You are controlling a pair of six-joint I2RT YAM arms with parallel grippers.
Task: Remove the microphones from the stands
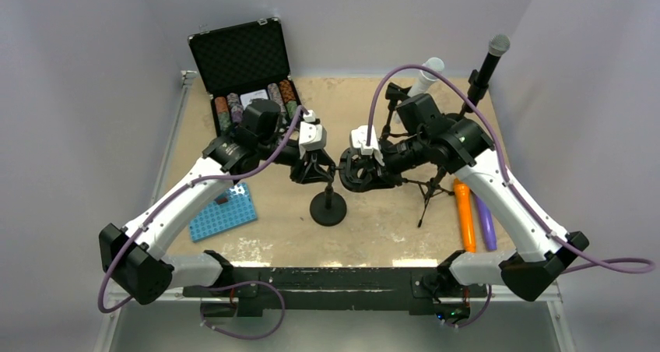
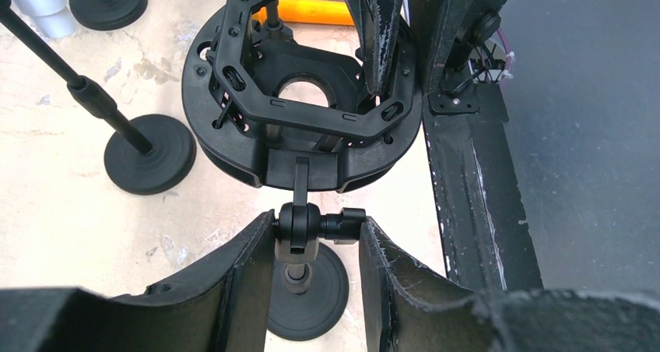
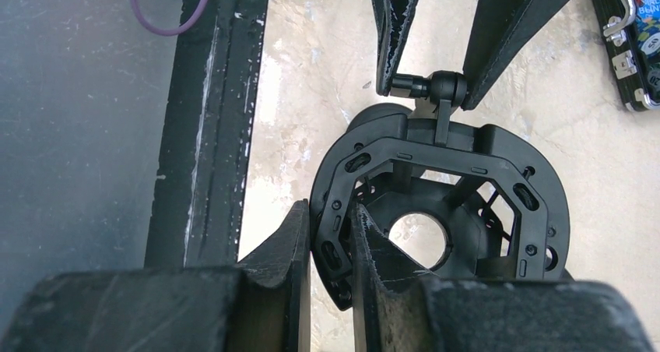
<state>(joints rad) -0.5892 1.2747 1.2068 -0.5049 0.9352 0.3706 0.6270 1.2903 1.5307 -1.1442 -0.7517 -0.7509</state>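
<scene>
Pinching the ball joint [image 2: 296,223] atop the round-based stand [image 1: 328,210] near the middle of the surface [image 1: 373,239] with the left gripper [image 2: 317,221]. Clamping the rim of the black ring mount [image 3: 467,161] on that stand between the nearly pressed-together fingers of the right gripper [image 3: 328,208]. Leaving the grey-headed microphone [image 1: 492,56] upright by the far right corner, well apart from both.

Left gripper [image 2: 317,229] clamps the black ball-and-knob swivel joint [image 2: 300,220] atop a thin stand with round black base [image 2: 307,305]. Just to the right of it sits the black ring-shaped shock mount [image 2: 233,79], its rim pinched by the right gripper [image 2: 405,87].
</scene>
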